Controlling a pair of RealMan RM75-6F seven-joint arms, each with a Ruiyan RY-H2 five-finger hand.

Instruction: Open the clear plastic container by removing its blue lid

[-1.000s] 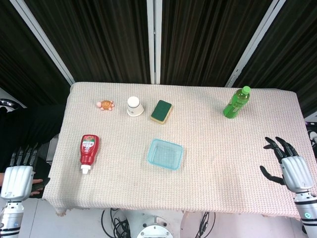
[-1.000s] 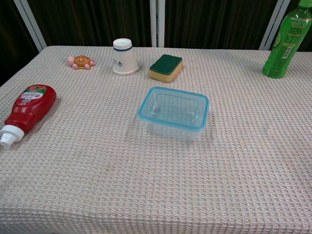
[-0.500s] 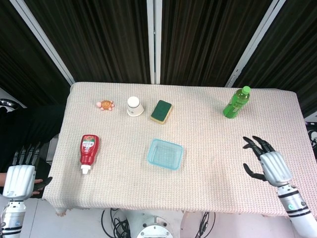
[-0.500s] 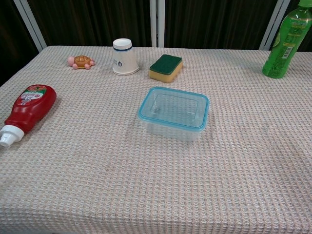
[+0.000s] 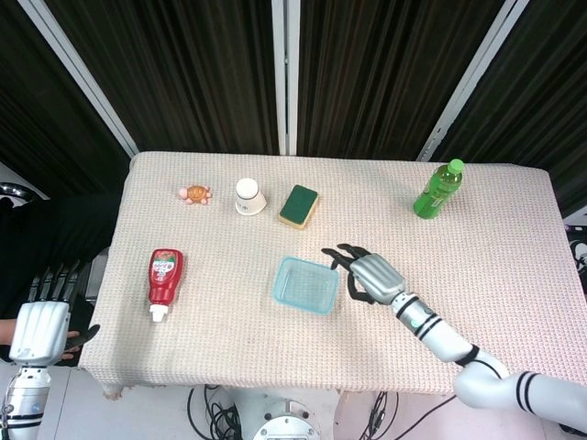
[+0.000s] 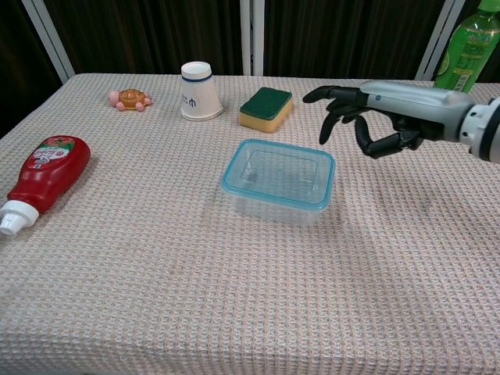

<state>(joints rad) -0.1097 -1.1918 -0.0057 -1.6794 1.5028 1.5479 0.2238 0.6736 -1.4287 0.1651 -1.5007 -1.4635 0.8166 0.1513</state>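
Note:
The clear plastic container (image 5: pixel 305 285) (image 6: pixel 279 184) sits mid-table with its blue lid (image 5: pixel 283 271) (image 6: pixel 234 180) on top. My right hand (image 5: pixel 363 273) (image 6: pixel 367 116) hovers just right of the container's far right corner, fingers half curled, holding nothing and not touching it. My left hand (image 5: pixel 44 317) hangs off the table's left edge, fingers extended, empty; the chest view does not show it.
A red ketchup bottle (image 5: pixel 165 278) (image 6: pixel 45 176) lies at the left. Along the far side stand a small turtle toy (image 5: pixel 195 193) (image 6: pixel 130 98), an upturned paper cup (image 5: pixel 248 195) (image 6: pixel 199 91), a green-topped sponge (image 5: pixel 299 205) (image 6: pixel 266 108) and a green bottle (image 5: pixel 437 189) (image 6: pixel 462 56).
My right arm has swept from the table's right edge leftward to the container's right side and now shows in the chest view. The left hand has barely moved.

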